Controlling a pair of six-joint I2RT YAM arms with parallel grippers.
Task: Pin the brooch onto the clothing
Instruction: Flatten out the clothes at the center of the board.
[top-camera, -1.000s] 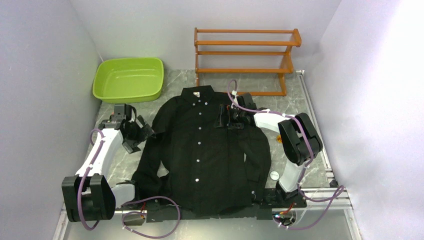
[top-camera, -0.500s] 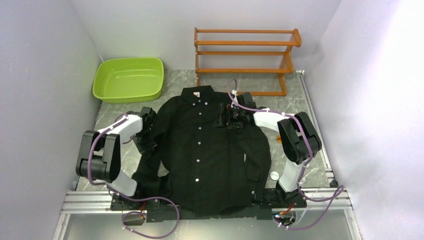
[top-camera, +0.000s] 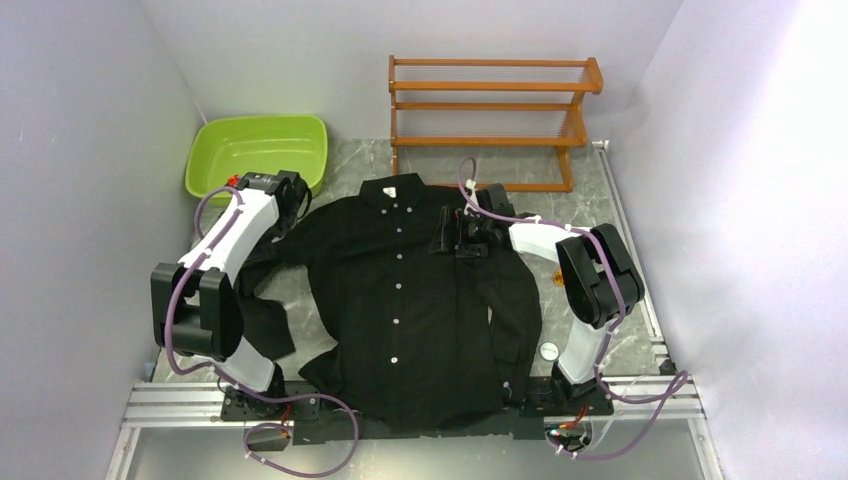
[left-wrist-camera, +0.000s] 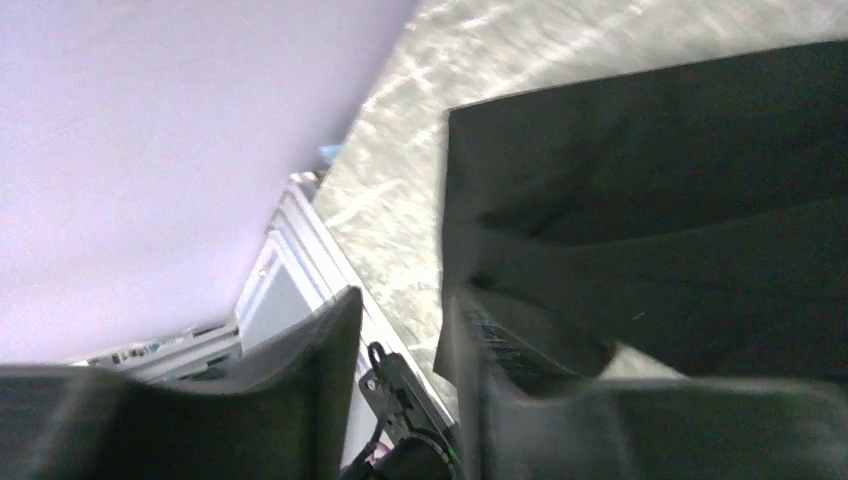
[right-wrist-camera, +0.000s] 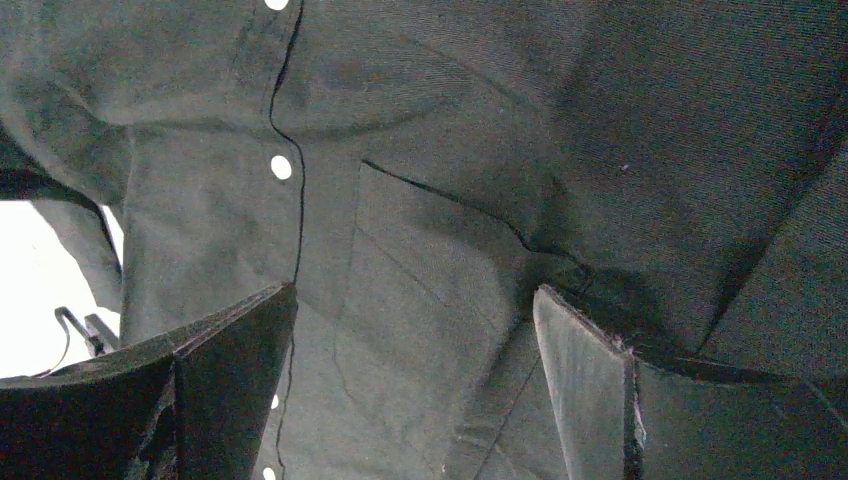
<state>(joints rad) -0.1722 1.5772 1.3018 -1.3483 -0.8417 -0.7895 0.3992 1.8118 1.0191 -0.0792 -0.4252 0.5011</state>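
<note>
The black shirt (top-camera: 420, 310) lies flat on the table, buttons up, collar to the back. My right gripper (top-camera: 442, 235) hovers open and empty over its chest pocket (right-wrist-camera: 430, 270), one finger on each side (right-wrist-camera: 415, 295). My left gripper (top-camera: 290, 205) is above the shirt's left sleeve, close to the basin. In the left wrist view its fingers stand apart (left-wrist-camera: 400, 300) with nothing between them, and black cloth (left-wrist-camera: 650, 200) lies on the table below them. A tiny orange thing, probably the brooch (top-camera: 556, 278), lies on the table by the right arm's elbow.
A green basin (top-camera: 258, 158) stands at the back left. A wooden rack (top-camera: 490, 120) stands at the back centre. A small white round thing (top-camera: 549, 350) lies by the right arm's base. A metal rail (top-camera: 400, 402) runs along the near edge. Walls close in on both sides.
My left arm has swung from beside the shirt up toward the basin. The shirt's left shoulder and sleeve have spread out to the left. The right arm has not moved.
</note>
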